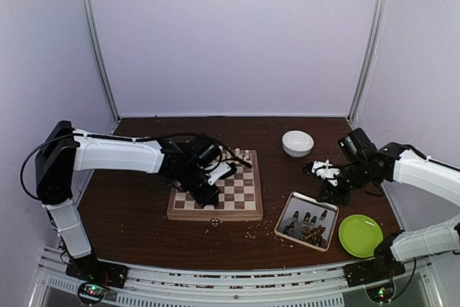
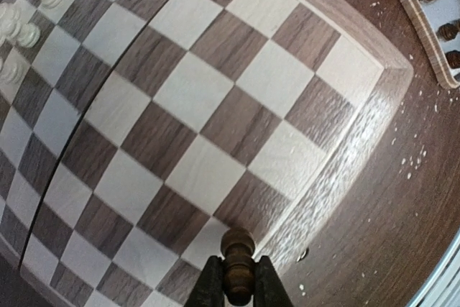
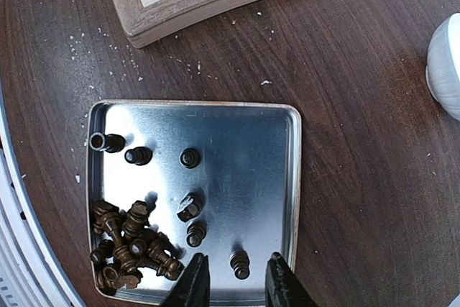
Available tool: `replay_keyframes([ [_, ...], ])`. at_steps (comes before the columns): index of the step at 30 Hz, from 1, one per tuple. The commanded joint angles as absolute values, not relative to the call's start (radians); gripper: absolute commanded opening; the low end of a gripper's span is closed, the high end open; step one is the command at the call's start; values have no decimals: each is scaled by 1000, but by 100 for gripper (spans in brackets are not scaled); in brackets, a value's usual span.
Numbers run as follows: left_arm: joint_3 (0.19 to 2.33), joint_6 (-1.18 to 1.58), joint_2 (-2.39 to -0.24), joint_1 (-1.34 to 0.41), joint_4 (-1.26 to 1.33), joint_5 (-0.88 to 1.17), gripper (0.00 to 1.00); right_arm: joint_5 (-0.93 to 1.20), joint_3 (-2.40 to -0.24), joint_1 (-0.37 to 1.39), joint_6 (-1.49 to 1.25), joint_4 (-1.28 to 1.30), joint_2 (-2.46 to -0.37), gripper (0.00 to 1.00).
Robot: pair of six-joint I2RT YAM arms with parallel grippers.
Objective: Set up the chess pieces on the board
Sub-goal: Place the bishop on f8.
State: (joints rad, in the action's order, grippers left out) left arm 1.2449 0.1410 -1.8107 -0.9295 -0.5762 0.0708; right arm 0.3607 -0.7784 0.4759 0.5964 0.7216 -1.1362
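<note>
The board [image 1: 215,215] lies left of centre, with cream chess pieces [image 1: 243,154] standing along its far right edge. My left gripper [image 1: 203,193] hangs low over the board's near part. In the left wrist view it [image 2: 238,267] is shut on a dark pawn [image 2: 237,242], upright above a square by the board's [image 2: 194,98] rim. My right gripper [image 3: 236,258] is open over the metal tray [image 3: 244,149]. A standing dark piece [image 3: 240,264] shows between its fingers, untouched. A heap of dark pieces [image 3: 126,246] fills the tray's corner.
A white bowl [image 1: 297,143] sits behind the tray [image 1: 316,201], and a green plate [image 1: 359,235] lies to its right. Pale crumbs dot the dark table between board and tray. The cream pieces [image 2: 25,5] crowd the board's far end.
</note>
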Motion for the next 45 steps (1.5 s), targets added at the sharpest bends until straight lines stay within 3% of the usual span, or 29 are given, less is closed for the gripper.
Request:
replay_keyframes([
  [1, 1160, 148, -1691, -912, -596, 5, 6, 352, -772, 471, 594, 710, -1143, 27],
  [35, 1092, 171, -1719, -865, -539, 18, 9, 359, -780, 471, 594, 719, -1178, 27],
  [45, 1140, 161, -1654, -865, -637, 3, 37, 368, -784, 471, 591, 721, -1178, 27],
])
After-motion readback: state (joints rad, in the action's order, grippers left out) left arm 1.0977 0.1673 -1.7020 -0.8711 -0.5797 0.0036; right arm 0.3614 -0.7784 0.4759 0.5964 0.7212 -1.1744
